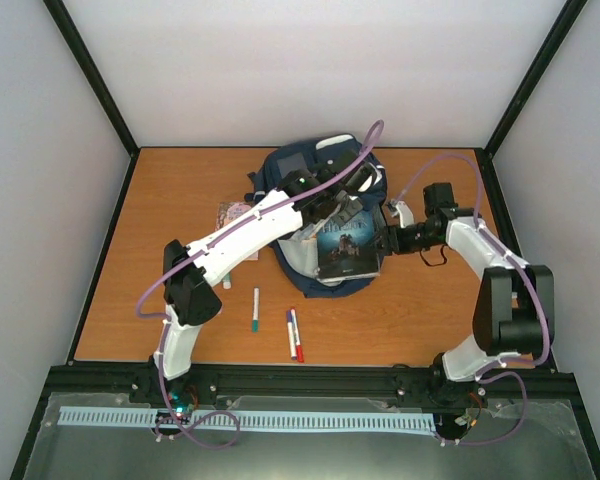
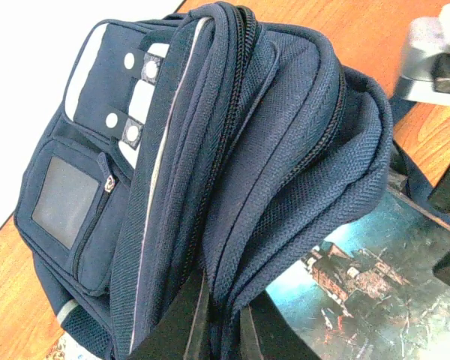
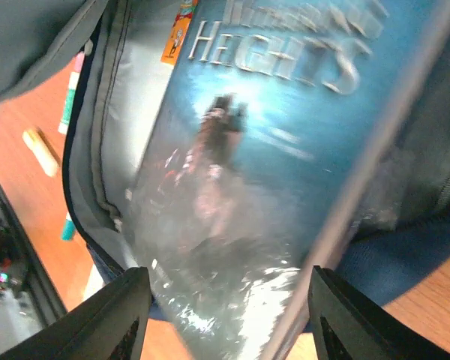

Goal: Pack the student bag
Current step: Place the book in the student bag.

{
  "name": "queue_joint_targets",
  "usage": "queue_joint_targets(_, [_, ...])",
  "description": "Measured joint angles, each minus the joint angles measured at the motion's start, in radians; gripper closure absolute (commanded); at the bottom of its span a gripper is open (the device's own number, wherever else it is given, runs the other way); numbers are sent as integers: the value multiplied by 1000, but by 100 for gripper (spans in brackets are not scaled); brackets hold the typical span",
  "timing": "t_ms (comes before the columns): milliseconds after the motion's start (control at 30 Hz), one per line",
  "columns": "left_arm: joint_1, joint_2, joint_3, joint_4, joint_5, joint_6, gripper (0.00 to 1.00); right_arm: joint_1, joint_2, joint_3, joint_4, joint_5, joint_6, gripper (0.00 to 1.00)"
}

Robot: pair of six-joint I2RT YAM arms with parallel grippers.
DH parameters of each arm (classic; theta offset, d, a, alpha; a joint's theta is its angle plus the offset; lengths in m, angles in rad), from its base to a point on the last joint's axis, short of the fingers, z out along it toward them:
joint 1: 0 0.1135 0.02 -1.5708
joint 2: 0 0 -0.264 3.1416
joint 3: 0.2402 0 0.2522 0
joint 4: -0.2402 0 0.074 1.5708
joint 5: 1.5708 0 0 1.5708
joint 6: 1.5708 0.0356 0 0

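Note:
The navy student bag (image 1: 292, 165) lies at the back middle of the table, its mouth towards me. My left gripper (image 1: 325, 200) is shut on a fold of the bag's upper fabric (image 2: 285, 172), pinched between the fingers (image 2: 186, 330), and holds the flap up. A book with a blue cover (image 1: 346, 245) lies in the open mouth on the grey lining (image 3: 127, 112); it also shows in the left wrist view (image 2: 375, 277). My right gripper (image 1: 385, 240) is open at the book's right edge, its jaws spread wide (image 3: 229, 319) around the book's near end (image 3: 270, 150).
A green-tipped marker (image 1: 255, 310) and two pens, red and blue (image 1: 294, 335), lie on the wood in front of the bag. A small pinkish packet (image 1: 232, 213) lies left of the bag. White walls surround the table.

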Motion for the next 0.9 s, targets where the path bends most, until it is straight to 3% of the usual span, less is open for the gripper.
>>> queue_joint_targets(233, [0,-3,-9,5,10,-5,99,0,-199,-117,37,75,-143,46])
queue_joint_targets(467, [0,-16,-24,13,17,-15,99,9,-347,-243,82,192,-415,38])
queue_joint_targets(633, [0,-17,-31,16,26,-23,99,34,-361,-312,109,254,-594,36])
queue_joint_targets(900, [0,-17,-32,16,43,-28,99,161,-361,-374,214,415,-727,31])
